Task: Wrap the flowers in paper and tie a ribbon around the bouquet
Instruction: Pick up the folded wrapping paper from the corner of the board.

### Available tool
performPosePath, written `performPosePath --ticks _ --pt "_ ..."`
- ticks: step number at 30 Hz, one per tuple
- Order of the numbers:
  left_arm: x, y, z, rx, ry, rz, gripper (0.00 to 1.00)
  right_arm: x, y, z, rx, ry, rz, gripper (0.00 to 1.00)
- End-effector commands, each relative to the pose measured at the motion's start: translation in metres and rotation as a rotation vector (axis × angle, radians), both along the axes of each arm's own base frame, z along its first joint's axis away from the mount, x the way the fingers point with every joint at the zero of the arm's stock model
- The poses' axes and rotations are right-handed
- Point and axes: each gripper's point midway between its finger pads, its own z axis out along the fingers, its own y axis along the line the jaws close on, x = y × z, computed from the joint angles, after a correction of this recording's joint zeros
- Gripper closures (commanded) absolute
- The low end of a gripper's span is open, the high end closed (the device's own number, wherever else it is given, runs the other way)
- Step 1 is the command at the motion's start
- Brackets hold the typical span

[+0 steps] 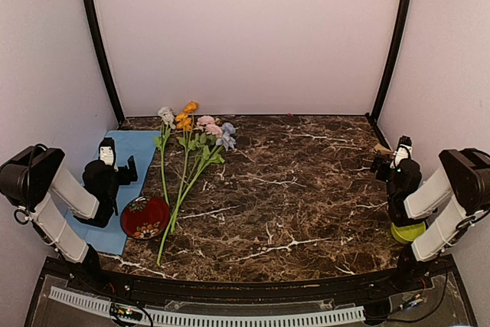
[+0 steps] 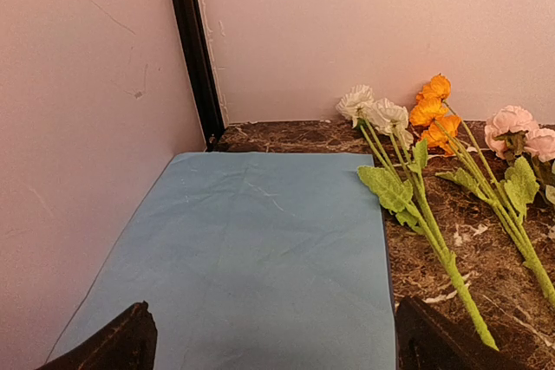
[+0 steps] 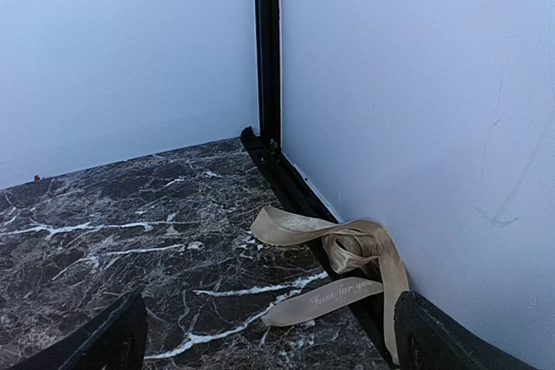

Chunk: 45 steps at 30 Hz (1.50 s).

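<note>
Both claws stood spread wide, gripping nothing: left gripper hung above the paper, right gripper faced the ribbon just ahead, untouched.

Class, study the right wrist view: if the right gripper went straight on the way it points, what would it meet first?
Probably the ribbon, lying just ahead by the side wall; depth is hard to judge.
</note>
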Motion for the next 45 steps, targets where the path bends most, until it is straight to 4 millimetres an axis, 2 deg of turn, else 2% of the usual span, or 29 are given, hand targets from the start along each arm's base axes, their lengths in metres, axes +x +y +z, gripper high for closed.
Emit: performPosePath --ticks 1,9,13,15,16,17,20,22,25,28,33,34,39,42,45 --pt "0.003 0.001 0.014 0.001 -0.042 -0.002 0.01 0.001 -0.004 0.016 -0.002 -0.059 -0.016 0.0" --pt "0.001 0.006 0.015 -0.013 -0.026 0.029 0.01 0.003 -0.001 0.02 -0.003 -0.066 0.011 0.0" --pt "-0.006 -0.002 0.024 0.021 -0.075 0.012 0.01 0.024 0.006 0.044 -0.011 0.013 0.053 0.0" --pt "-0.014 -0.006 0.043 0.071 -0.132 0.041 0.01 0.036 0.013 0.067 0.015 0.04 0.089 0.0" --pt "-0.009 -0.015 0.057 0.111 -0.129 0.025 0.01 0.041 0.019 0.079 0.022 0.041 0.127 0.0" --pt "-0.003 -0.025 0.06 0.132 -0.074 -0.009 0.02 0.045 0.028 0.086 0.035 0.058 0.176 0.0" --pt "0.017 -0.043 0.092 0.008 -0.013 -0.07 0.12 0.056 0.05 0.113 0.095 0.068 0.289 0.04" --pt "0.022 -0.047 0.094 -0.069 0.094 -0.068 0.19 0.061 0.064 0.122 0.121 0.104 0.35 0.04" --pt "0.019 -0.057 0.073 -0.152 0.316 -0.08 0.22 0.064 0.086 0.129 0.097 0.167 0.388 0.04" --pt "0.012 -0.072 0.047 -0.21 0.542 -0.126 0.22 0.059 0.114 0.128 0.041 0.224 0.448 0.04" --pt "0.009 -0.078 -0.011 -0.16 0.894 -0.117 0.2 0.05 0.154 0.124 0.006 0.277 0.577 0.03" --pt "0.011 -0.077 -0.018 -0.144 0.945 -0.11 0.2 0.049 0.159 0.123 -0.001 0.285 0.594 0.03" --pt "0.033 -0.061 -0.042 -0.071 1.063 -0.042 0.21 0.047 0.175 0.112 -0.021 0.344 0.646 0.0" --pt "0.048 -0.052 -0.053 -0.065 1.1 -0.005 0.28 0.046 0.18 0.103 -0.028 0.373 0.655 0.0" --pt "0.054 -0.054 -0.07 -0.074 1.15 -0.018 0.33 0.046 0.187 0.097 -0.043 0.399 0.665 0.0"
